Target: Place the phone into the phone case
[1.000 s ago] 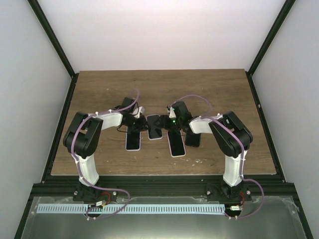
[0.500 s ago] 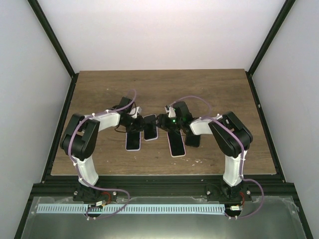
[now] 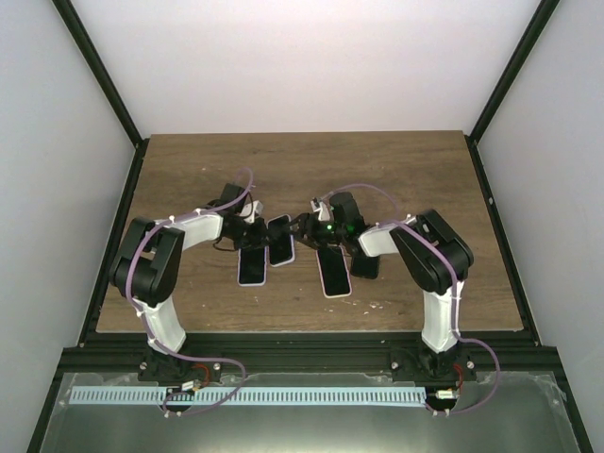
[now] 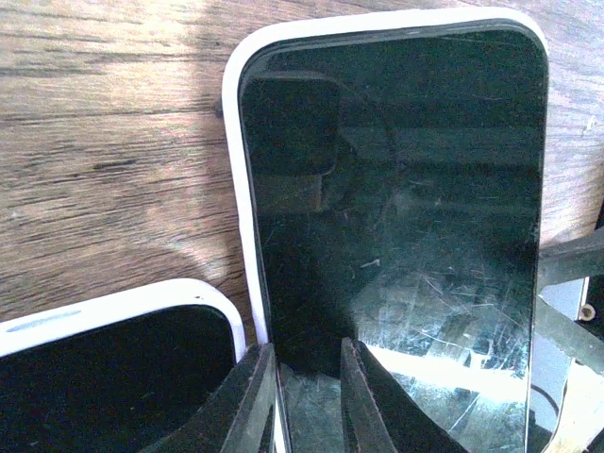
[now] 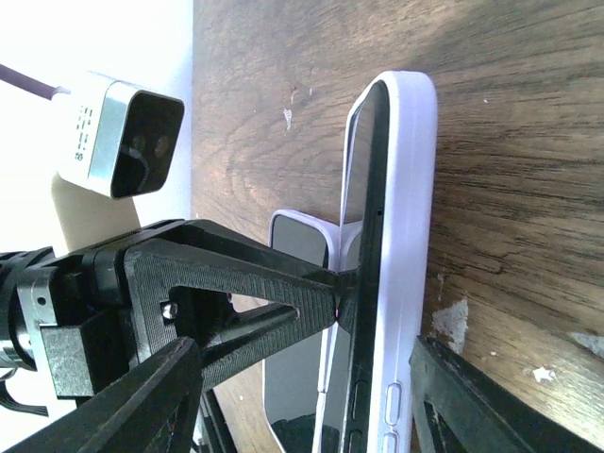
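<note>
top view shows a spare phone (image 3: 251,268) lying near-left, and just beyond it the arms hide the grip. right wrist view bares it: the phone (image 5: 361,179), seen edge-on in its case (image 5: 408,189) at mid table (image 5: 519,142), left gripper (image 5: 337,304) pressing on its screen, right gripper (image 5: 307,347) spread wide astride it. it is not fully seated.

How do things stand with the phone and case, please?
Left gripper nearly shut, pressing on phone screen. Right gripper open, straddling case. Phone not fully seated in case. Second phone close beside.
</note>
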